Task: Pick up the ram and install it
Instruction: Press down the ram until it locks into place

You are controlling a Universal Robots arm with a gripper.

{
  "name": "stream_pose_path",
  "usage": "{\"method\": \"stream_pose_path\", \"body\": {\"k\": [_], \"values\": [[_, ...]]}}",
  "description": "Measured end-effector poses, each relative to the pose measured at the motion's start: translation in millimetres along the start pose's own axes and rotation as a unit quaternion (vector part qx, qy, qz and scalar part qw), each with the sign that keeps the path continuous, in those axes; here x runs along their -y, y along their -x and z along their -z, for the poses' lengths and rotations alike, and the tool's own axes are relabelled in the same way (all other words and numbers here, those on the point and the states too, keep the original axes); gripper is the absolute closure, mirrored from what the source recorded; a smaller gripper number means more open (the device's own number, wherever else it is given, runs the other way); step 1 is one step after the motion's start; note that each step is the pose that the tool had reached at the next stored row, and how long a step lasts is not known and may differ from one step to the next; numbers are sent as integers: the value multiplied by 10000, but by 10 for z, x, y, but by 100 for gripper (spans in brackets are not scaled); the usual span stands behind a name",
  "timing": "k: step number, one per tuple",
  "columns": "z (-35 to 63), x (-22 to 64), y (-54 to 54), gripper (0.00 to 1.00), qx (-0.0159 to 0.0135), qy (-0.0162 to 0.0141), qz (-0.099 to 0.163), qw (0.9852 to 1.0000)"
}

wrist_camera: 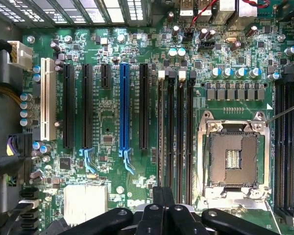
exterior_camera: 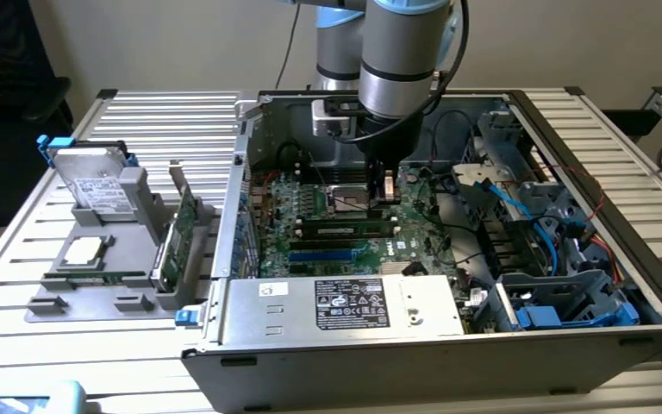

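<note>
A long green ram stick with black chips [exterior_camera: 343, 230] stands in a memory slot of the motherboard [exterior_camera: 308, 207] inside the open computer case. My gripper [exterior_camera: 386, 194] hangs over the board just behind that stick, beside the empty processor socket [exterior_camera: 348, 200]. In the wrist view, the black fingers [wrist_camera: 157, 198] are pressed together with nothing between them. They sit above the row of memory slots [wrist_camera: 175, 137] and next to the socket [wrist_camera: 233, 156]. Another thin green strip [exterior_camera: 96, 277] lies along the front of the grey fixture outside the case.
The grey fixture [exterior_camera: 135, 304] at the exterior view's left holds a hard drive [exterior_camera: 90, 181], a square silver processor chip [exterior_camera: 84, 252] and an upright expansion card [exterior_camera: 177, 233]. The power supply [exterior_camera: 343, 302], blue cables [exterior_camera: 513, 200] and drive cages [exterior_camera: 561, 297] crowd the case.
</note>
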State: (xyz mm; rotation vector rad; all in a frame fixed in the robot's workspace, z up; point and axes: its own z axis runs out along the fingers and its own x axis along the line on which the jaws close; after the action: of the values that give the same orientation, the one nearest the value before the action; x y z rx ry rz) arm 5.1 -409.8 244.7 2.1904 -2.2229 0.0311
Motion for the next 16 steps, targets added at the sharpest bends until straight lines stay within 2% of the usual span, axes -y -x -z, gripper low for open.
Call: {"method": "stream_pose_path", "body": {"k": [4,10,16], "values": [[-2,63,1,89,0,0,0,10000],[-26,63,2,89,0,0,-34,10000],[-56,73,5,89,-2,4,-216,9998]]}}
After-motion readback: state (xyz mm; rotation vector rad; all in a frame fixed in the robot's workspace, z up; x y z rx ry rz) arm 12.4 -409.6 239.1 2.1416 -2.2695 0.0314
